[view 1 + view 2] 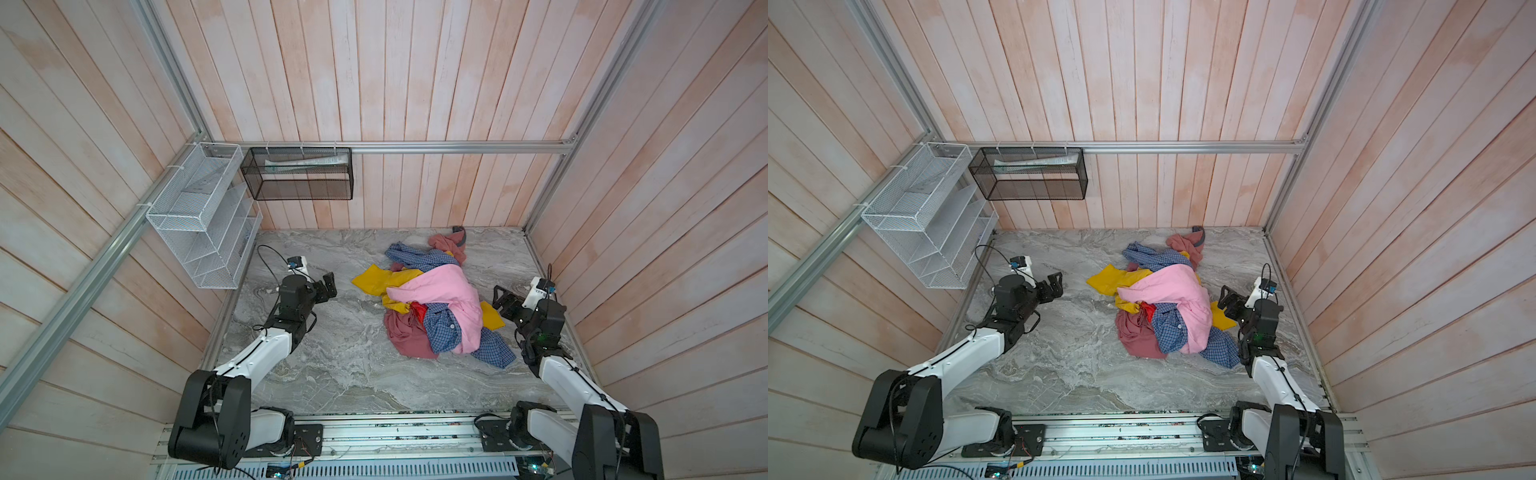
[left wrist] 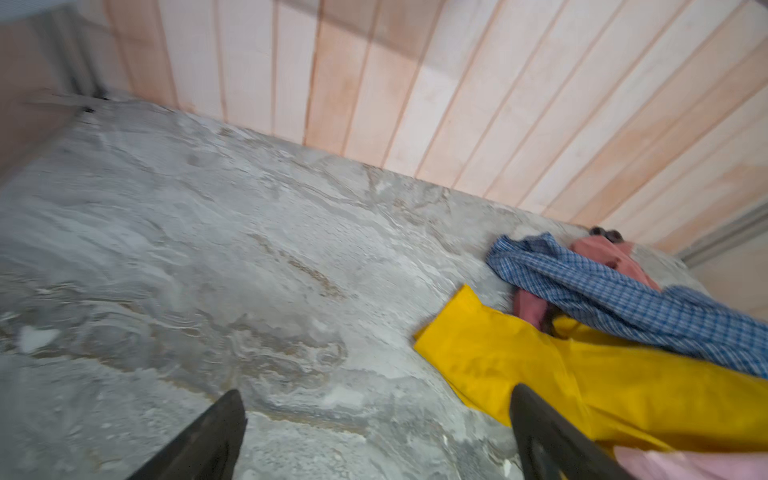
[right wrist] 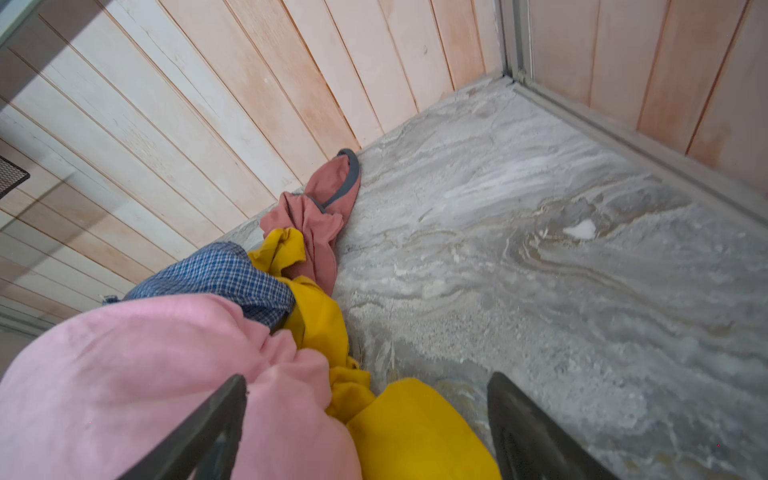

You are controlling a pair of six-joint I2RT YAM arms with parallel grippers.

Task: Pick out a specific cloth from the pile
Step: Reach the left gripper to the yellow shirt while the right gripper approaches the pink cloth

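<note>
The pile lies right of centre on the marble table: a light pink garment on top, with blue-checked, bright red and dusty maroon fabrics. The mustard-yellow cloth sticks out on the pile's left and right sides, mostly buried. My left gripper is open just left of the cloth's left flap, holding nothing. At the pile's right edge my right gripper is open over the cloth's right flap and the pink garment.
A white wire rack hangs on the left wall above the left arm. A black mesh basket hangs on the back wall. Wood-panel walls close the table in on three sides. A maroon sleeve reaches the back wall.
</note>
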